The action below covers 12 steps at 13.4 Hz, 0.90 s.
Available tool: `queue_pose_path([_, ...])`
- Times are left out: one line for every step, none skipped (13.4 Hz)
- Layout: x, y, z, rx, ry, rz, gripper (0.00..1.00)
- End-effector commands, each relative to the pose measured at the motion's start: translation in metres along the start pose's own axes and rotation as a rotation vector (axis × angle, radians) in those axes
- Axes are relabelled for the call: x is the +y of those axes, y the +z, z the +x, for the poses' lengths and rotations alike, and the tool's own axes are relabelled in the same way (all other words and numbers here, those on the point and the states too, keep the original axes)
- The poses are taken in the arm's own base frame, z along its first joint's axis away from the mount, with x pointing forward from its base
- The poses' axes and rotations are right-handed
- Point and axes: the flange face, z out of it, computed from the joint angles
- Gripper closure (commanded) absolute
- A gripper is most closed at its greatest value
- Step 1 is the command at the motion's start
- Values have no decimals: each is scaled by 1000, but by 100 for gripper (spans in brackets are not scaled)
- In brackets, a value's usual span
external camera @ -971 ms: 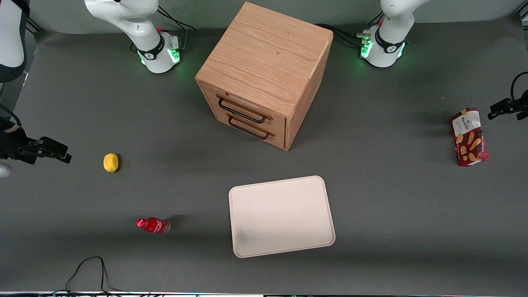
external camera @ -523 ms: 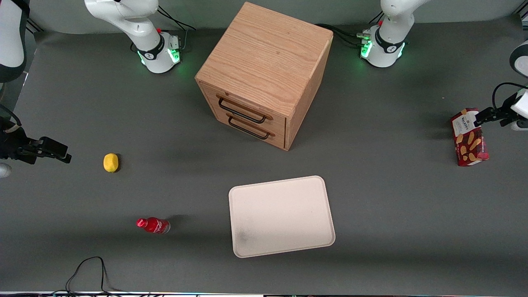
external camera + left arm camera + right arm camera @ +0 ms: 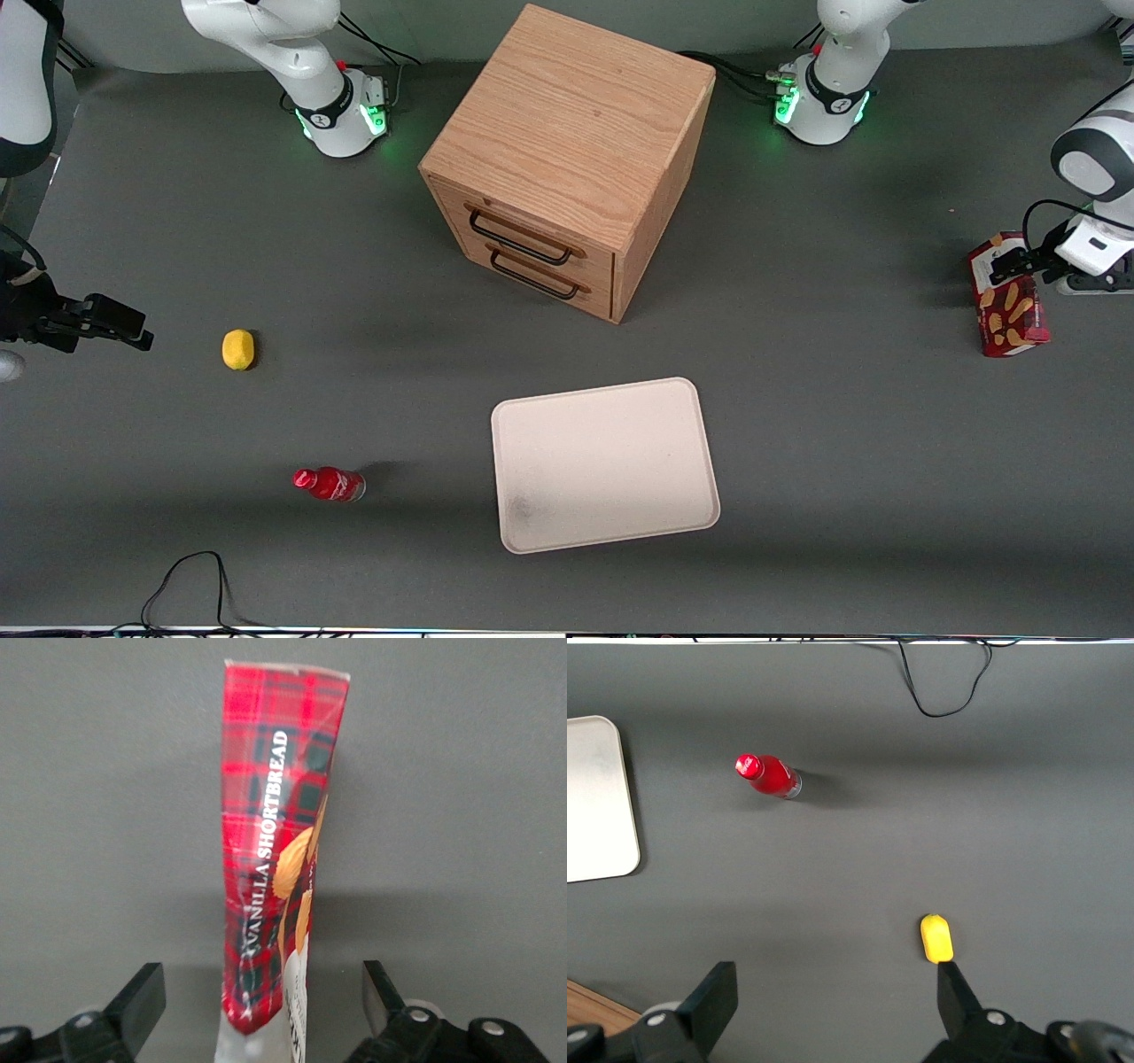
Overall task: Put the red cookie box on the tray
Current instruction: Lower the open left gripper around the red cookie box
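Slim tartan red cookie box (image 3: 1010, 310) stands on long narrow edge on matte grey table (image 3: 797, 354), working arm's end, well apart from smooth cream tray (image 3: 605, 465) w/ rounded corners. Gripper (image 3: 263, 1005) hovers over box's label end, fingers (image 3: 142, 1001) spread wide either side, not touching. Oak-grain drawer cabinet (image 3: 567, 159) sits farther from front cam than tray.

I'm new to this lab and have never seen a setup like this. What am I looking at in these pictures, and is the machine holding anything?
Two white robot arms stand at a grey table. One picture looks down from the front; the other two come from cameras on the arms' wrists. On the table are a wooden drawer cabinet, a pale tray, a yellow fruit and a small red bottle. The red cookie box stands toward the working arm's end. That arm's tool hovers open over the box, one finger on each side, and holds nothing yet.
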Motion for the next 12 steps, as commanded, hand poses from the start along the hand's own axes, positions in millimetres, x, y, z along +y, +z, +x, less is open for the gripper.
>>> queue_pose_path([2,-3,-1,8,4,-4,50])
queue_pose_path([2,-3,-1,4,18,-7,81])
queue_pose_path([1,-3,-1,-2,30,-11,100])
queue_pose_path([1,-4,-1,-8,32,-16,100])
queue_pose_path([2,-6,0,-16,36,-23,100])
queue_pose_path([0,-11,3,-20,39,-26,100])
queue_pose_path([-1,-15,5,-26,43,-31,100])
queue_pose_path([-3,-23,10,-25,45,-32,100])
queue_pose_path([-4,-38,16,-24,48,-34,100])
queue_pose_path([-4,-55,21,-33,47,-45,100])
queue_pose_path([-3,-74,26,-45,44,-58,100])
queue_pose_path([-4,-95,30,-52,47,-67,100])
